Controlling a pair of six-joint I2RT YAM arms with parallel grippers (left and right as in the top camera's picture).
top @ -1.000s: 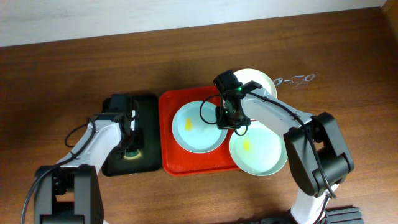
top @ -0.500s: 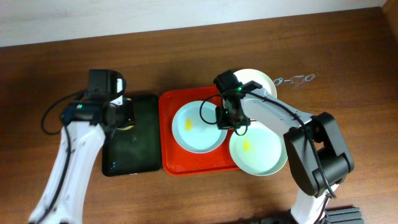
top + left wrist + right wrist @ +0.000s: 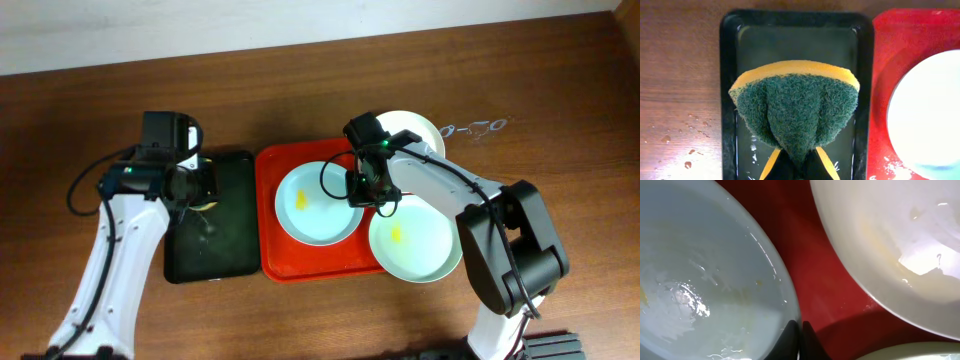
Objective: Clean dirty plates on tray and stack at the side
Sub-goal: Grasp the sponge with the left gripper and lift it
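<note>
Left gripper (image 3: 794, 167) clenched on sponge (image 3: 795, 112), hanging over black tray (image 3: 730, 75). Right gripper (image 3: 799, 335) clamped at right rim of blue plate (image 3: 315, 215), which by our reading it steadies on red tray (image 3: 270, 235). Key relation: blue plate lies to right of sponge, just past black tray's rim, yellow smear on its near-left side; right arm nearer. White plate (image 3: 415, 130) and green plate (image 3: 425, 250) further right. Next, we judge: sponge travels right, then down.

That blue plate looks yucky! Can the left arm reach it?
Probably yes: the pale blue plate lies uncovered, nearest the sponge in the left gripper; the right gripper only pinches its far rim.
</note>
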